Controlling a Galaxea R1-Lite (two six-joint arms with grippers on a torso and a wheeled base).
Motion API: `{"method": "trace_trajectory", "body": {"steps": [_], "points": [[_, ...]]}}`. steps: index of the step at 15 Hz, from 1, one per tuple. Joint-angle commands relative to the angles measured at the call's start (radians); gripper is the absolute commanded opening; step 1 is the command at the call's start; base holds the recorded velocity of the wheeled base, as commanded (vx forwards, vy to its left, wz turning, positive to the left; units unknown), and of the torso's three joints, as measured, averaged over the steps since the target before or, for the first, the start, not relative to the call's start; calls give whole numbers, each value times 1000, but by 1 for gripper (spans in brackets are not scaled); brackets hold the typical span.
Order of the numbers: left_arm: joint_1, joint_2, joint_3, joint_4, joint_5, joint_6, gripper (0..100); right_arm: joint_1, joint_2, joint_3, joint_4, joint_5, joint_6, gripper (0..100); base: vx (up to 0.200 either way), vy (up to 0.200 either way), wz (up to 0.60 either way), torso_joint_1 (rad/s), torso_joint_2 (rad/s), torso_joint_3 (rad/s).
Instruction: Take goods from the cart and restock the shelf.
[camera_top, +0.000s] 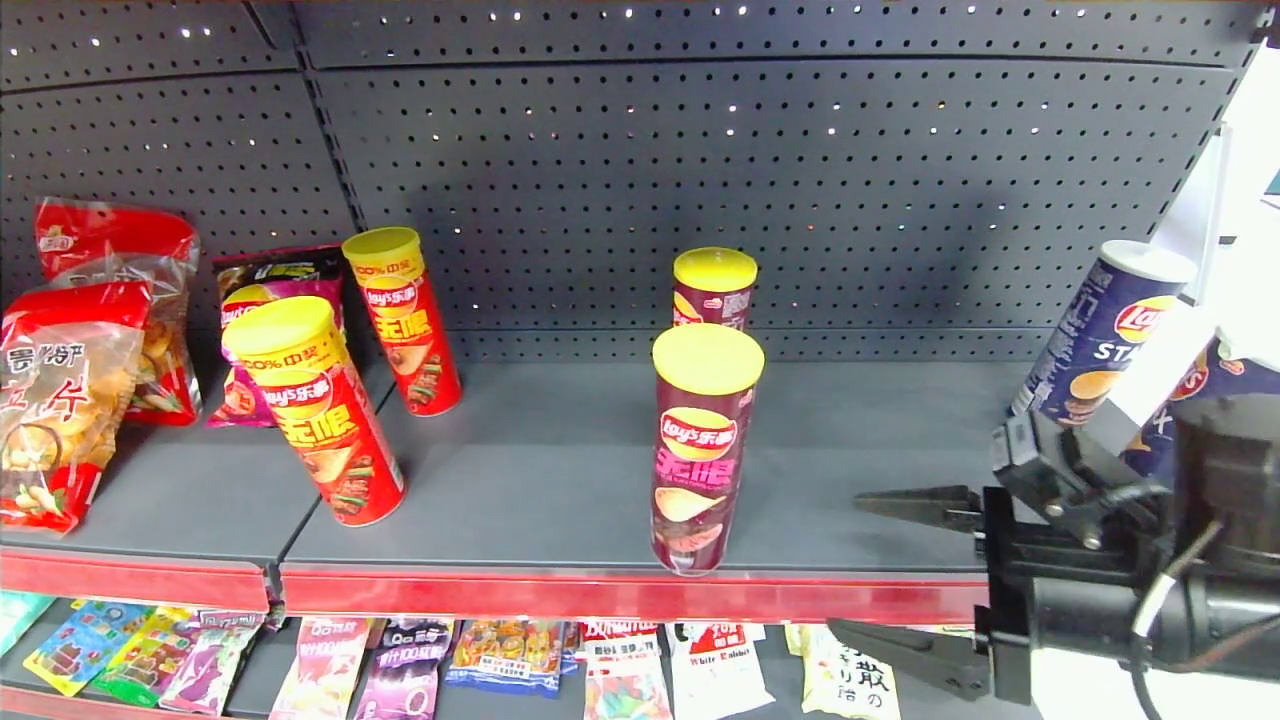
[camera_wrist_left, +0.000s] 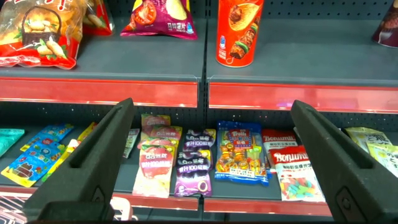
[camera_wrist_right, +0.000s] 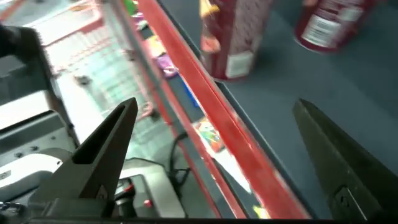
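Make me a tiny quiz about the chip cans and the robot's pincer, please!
1. True or false: the right pincer is holding a can.
2. Pick one: what colour is the body of the white-lidded can? A blue, B green, C orange.
3. Fill the gap: the front maroon can and the back maroon can both have ____ lids.

Key: 1 false, it is open and empty; 2 A; 3 yellow.
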Motion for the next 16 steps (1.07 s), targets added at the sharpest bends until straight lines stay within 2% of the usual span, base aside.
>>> {"method": "trace_trajectory", "body": {"steps": [1, 3, 4, 5, 7, 8, 9, 11, 12, 16], "points": [[0, 0, 0, -1, 1, 0, 100, -35, -284, 149, 24, -121, 5, 100, 0, 0, 0, 0, 0, 0], [0, 0, 0, 0, 1, 0, 100, -118, -472, 179, 145, -171, 5, 100, 0, 0, 0, 0, 0, 0], [0, 0, 0, 0, 1, 0, 100, -139, -519, 196, 166, -187, 5, 100, 0, 0, 0, 0, 0, 0], [0, 0, 0, 0, 1, 0, 100, -211, -653, 261, 191, -254, 5, 100, 0, 0, 0, 0, 0, 0], [0, 0, 0, -1, 1, 0, 100, -318, -792, 330, 225, -326, 6, 100, 0, 0, 0, 0, 0, 0], [0, 0, 0, 0, 1, 0, 100, -352, -858, 347, 249, -369, 31, 100, 0, 0, 0, 0, 0, 0], [0, 0, 0, 0, 1, 0, 100, -372, -933, 354, 284, -417, 66, 100, 0, 0, 0, 0, 0, 0], [0, 0, 0, 0, 1, 0, 100, -374, -1093, 405, 338, -444, 95, 100, 0, 0, 0, 0, 0, 0], [0, 0, 0, -1, 1, 0, 100, -377, -1271, 405, 501, -447, 124, 100, 0, 0, 0, 0, 0, 0], [0, 0, 0, -1, 1, 0, 100, -383, -1306, 405, 565, -524, 287, 100, 0, 0, 0, 0, 0, 0]]}}
